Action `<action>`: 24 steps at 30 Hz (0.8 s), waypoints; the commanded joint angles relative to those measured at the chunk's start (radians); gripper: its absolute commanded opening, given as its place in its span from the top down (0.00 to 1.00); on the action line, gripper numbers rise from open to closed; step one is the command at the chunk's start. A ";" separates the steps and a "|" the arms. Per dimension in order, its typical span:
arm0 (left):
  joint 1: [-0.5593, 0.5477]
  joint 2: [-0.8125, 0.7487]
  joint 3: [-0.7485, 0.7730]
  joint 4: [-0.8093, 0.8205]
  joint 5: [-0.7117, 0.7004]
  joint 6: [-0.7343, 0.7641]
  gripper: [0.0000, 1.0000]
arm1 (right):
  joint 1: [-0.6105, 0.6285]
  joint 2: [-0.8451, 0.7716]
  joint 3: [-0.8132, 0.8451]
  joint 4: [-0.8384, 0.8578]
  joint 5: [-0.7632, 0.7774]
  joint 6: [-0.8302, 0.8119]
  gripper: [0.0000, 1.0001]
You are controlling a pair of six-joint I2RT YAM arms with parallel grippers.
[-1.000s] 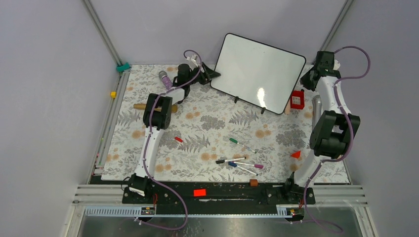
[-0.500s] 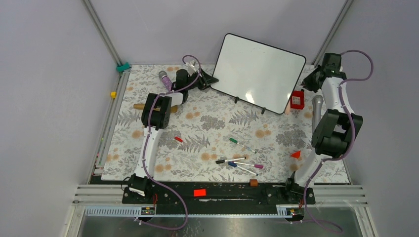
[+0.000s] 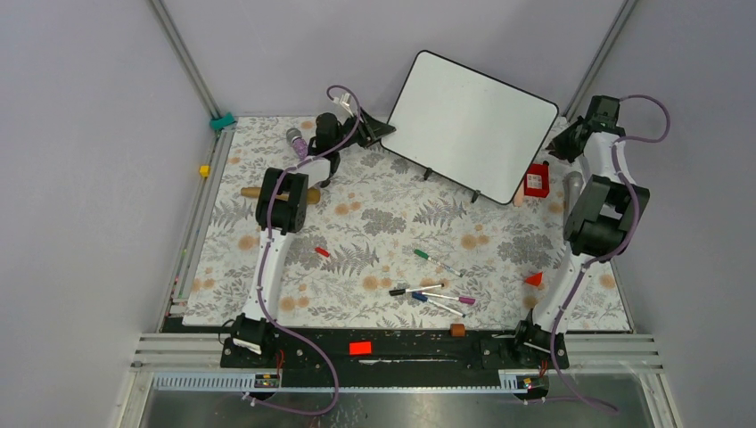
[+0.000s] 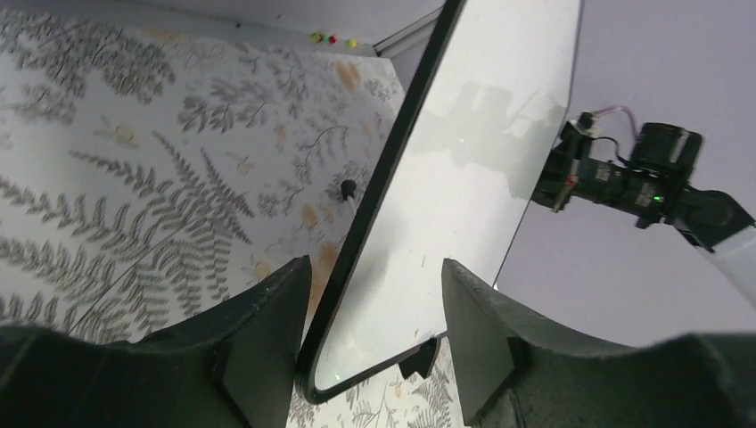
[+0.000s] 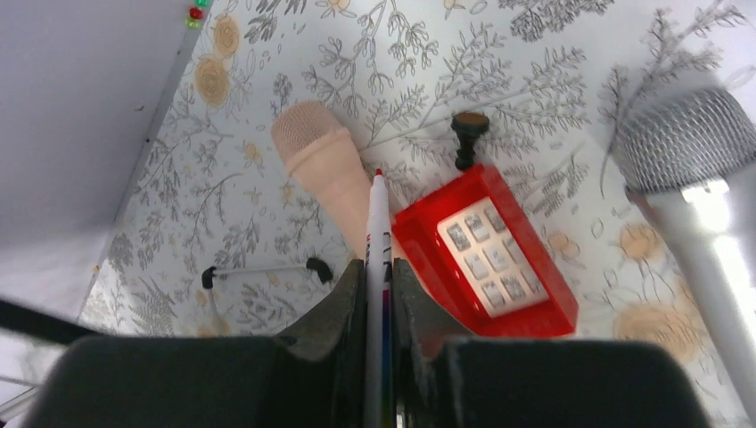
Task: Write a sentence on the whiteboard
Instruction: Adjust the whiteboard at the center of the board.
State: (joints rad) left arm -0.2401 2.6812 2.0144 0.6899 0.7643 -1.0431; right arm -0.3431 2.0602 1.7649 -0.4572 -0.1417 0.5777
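The lower left corner of the whiteboard (image 3: 472,120) is caught between the fingers (image 4: 267,334) of the left gripper (image 4: 374,267). These are set about half open and closed onto the corner. The black frame is met by the finger on the left of the wrist view and the glossy white face by the one on the right. From there the board is seen running up and away beyond the fingertips, tilted, with a small black foot (image 4: 419,358) just beside the right-hand finger. From overhead the board is seen at the far side of the fern-patterned mat (image 3: 374,223), turned at an angle

The right gripper (image 5: 378,267) is shut tight on a white marker (image 5: 378,214), whose red tip is pointed out past the fingertips. Just right of the tip a red box (image 5: 486,254) with a grid of small grey keys is seen on the mat. Just left of the tip a peach foam-headed microphone (image 5: 321,160) is seen, and well to the right a silver microphone (image 5: 695,152)
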 commanded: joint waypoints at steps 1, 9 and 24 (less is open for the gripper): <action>-0.014 0.016 0.085 0.078 0.022 -0.013 0.44 | -0.004 0.081 0.133 0.013 -0.057 0.018 1.00; -0.016 0.037 0.104 0.066 0.027 -0.016 0.51 | -0.006 0.162 0.191 0.058 -0.194 0.058 1.00; -0.019 -0.073 -0.088 0.106 0.067 0.026 0.74 | 0.012 0.091 0.030 0.176 -0.308 0.073 1.00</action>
State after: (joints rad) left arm -0.2493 2.6961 1.9446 0.7559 0.7921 -1.0435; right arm -0.3462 2.2131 1.8507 -0.3443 -0.3882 0.6350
